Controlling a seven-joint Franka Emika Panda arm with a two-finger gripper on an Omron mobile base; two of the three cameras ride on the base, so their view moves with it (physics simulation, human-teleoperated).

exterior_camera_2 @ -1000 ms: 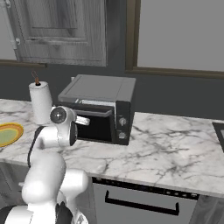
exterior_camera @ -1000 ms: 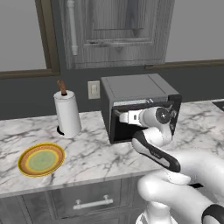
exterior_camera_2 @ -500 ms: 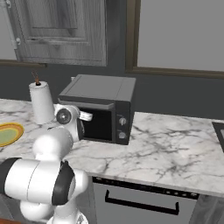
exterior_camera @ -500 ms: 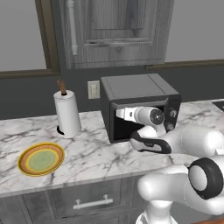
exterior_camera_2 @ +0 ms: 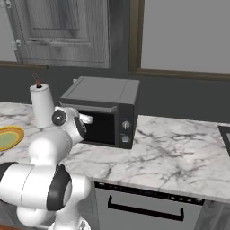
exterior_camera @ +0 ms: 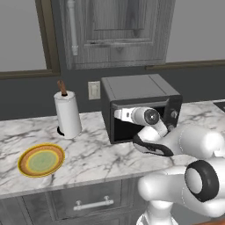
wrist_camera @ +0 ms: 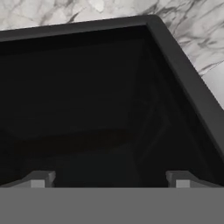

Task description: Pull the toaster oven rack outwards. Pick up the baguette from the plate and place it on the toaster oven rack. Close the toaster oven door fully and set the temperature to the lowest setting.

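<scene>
The marble counter (exterior_camera: 96,154) carries everything here, and the biggest of the task's things is the toaster oven (exterior_camera: 136,90), a boxy dark grey unit sitting at about three o'clock from the centre of the left base view, its front facing the robot. It looks heavy and rigid enough to stay put under a light tug, though a hard pull could slide it on the smooth stone. Its door looks closed in the right base view, so the handle along the door's edge would likely be the place to take hold before anything inside can be reached; I cannot make out the handle clearly. The toaster oven rack is hidden in the dark interior; as thin stiff wire it should slide easily and is best pinched at its front bar. The plate (exterior_camera: 41,160) lies at eight o'clock in the left base view, well apart from the oven, and I cannot make out a baguette on it. The gripper (wrist_camera: 109,177) hangs close against the oven's dark front, its fingertips (wrist_camera: 41,178) spread wide apart and holding nothing.
</scene>
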